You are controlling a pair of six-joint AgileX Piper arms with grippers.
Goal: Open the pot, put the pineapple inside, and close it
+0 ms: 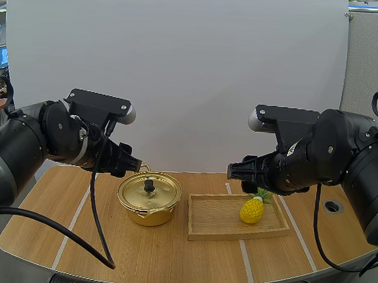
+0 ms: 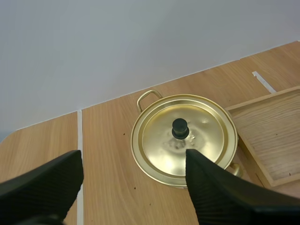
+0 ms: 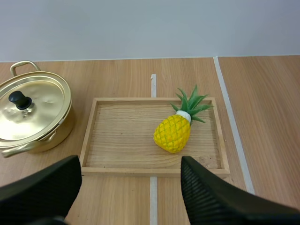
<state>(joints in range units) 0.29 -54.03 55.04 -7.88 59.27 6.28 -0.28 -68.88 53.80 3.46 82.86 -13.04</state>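
Two empty tools, left tool and right tool, gape wide. Centre the left tool over the lid knob, nine o'clock of the tray, pinch squarely, lift straight.

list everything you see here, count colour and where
pot: one, gold, on the table left of the tray
lid: one, gold, closed on the pot
knob: one, black, centre of the lid
tray: one, light wood, right of the pot
pineapple: one, yellow with green crown, lying in the tray's right part
round hole: one, grey-rimmed, in the table right of the tray
table: one, light wood with white lines
left gripper: one, black, open, above the pot
right gripper: one, black, open, above the tray
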